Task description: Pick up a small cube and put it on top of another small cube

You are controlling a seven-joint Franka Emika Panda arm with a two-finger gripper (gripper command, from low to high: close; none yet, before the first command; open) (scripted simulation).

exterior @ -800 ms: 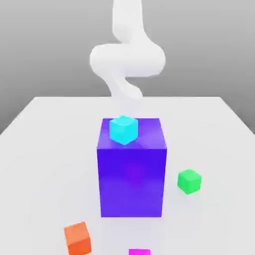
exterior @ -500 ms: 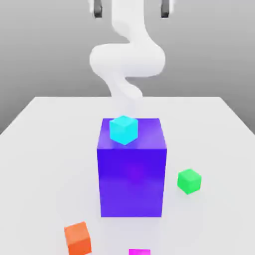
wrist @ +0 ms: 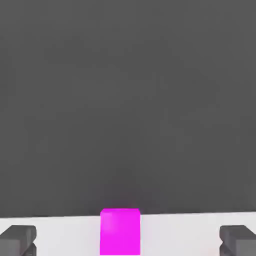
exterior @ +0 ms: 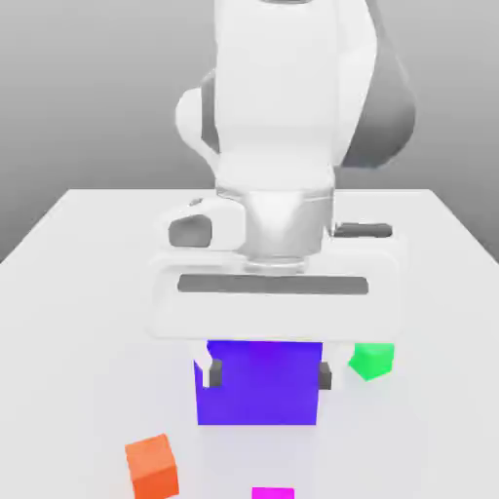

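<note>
The claw (exterior: 264,373) hangs in front of the big blue-purple block (exterior: 259,385) in the exterior view, its two dark fingertips spread as wide as they go and gripping nothing. The magenta cube (exterior: 273,494) sits on the white table (exterior: 78,292), below the claw and nearer the camera, roughly midway between the fingertips' lines; in the hand view the same magenta cube (wrist: 120,232) lies ahead of the claw (wrist: 128,240), centred between the two fingers (wrist: 18,240) and well apart from both.

The cube looks like a rigid, plain-faced little block, probably light, with smooth sides that could slip if pinched off-centre. The best hold, I judge, is on two opposite vertical faces, around mid-height, with the fingers square to them so the cube does not twist. The open span looks far wider than the cube, so there is plenty of room to descend around it.

The orange cube (exterior: 152,466) lies below the claw towards the exterior view's left, and the green cube (exterior: 371,359) just beside its fingertip on that view's right.

Compared with half a second ago, the hand has swung down: then the fingertips were high at the frame's edge, and the cyan cube on the block was in plain sight; now the hand's body covers the top of the block.
</note>
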